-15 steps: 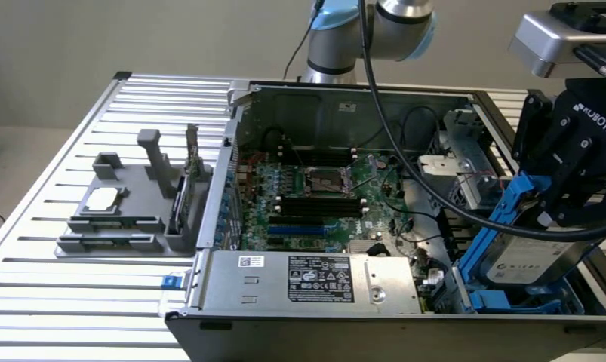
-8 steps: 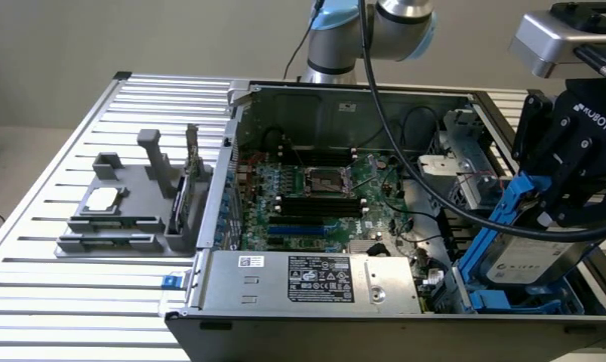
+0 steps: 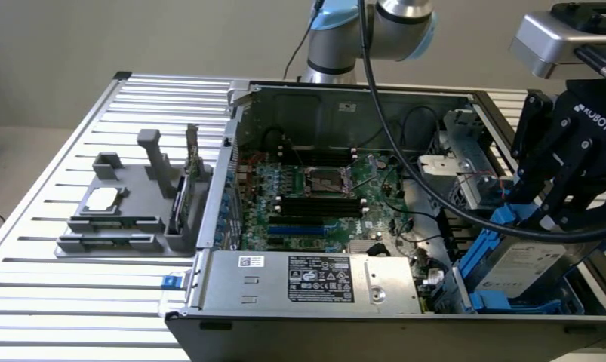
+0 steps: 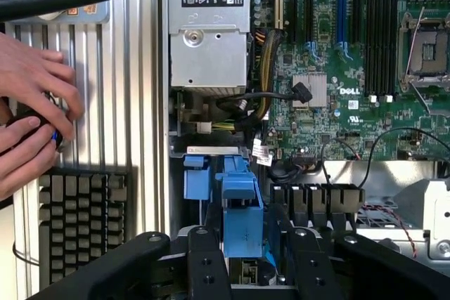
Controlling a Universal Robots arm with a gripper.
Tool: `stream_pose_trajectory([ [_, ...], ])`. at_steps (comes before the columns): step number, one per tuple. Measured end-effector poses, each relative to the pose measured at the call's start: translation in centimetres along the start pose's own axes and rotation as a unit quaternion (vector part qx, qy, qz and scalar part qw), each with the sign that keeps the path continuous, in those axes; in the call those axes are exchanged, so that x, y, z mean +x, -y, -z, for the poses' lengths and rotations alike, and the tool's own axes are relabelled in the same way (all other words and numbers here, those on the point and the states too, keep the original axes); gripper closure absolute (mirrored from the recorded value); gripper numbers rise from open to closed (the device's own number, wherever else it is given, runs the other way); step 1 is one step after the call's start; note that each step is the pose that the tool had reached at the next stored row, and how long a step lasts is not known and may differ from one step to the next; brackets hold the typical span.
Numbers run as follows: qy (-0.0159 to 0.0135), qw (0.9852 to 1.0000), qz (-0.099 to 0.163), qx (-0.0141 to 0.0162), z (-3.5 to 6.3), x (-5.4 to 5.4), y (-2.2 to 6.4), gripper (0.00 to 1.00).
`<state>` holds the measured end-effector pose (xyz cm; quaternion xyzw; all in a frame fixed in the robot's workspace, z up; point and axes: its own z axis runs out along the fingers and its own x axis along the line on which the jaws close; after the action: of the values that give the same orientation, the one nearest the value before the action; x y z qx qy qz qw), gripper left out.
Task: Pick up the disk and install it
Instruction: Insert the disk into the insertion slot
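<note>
In the exterior view, the disk [image 3: 524, 264] stands on edge in the bay at the case's [image 3: 383, 335] corner, on the exterior view's right. Its blue carrier [image 3: 479, 256] wraps around it. The gripper [image 3: 534, 219] hangs right over the disk's upper edge, with its fingers reaching down to the carrier's top. Judge the disk as stiff, dense for its size and easily hurt by a knock. Its metal faces look slick and the plastic carrier will likely flex. So hold it across the flat faces near the top edge, not on the thin blue rails.

In the wrist view, you look down the gripper [image 4: 254, 233] onto the carrier's [image 4: 242, 209] edge. The fingers [image 4: 204, 251] stand on either side of it. The jaws are closed on the disk in its carrier and hold it. Hands [image 4: 35, 82] rest on the table beside a keyboard [image 4: 84, 216].
</note>
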<state>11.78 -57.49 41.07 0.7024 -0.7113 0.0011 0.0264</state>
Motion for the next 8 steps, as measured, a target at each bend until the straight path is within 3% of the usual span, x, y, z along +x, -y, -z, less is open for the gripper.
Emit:
stream_pose_trajectory([
  [8, -0.0016, 1.0000, 0.000, 0.0003, -0.02, 0.00, 0.00, 0.61],
])
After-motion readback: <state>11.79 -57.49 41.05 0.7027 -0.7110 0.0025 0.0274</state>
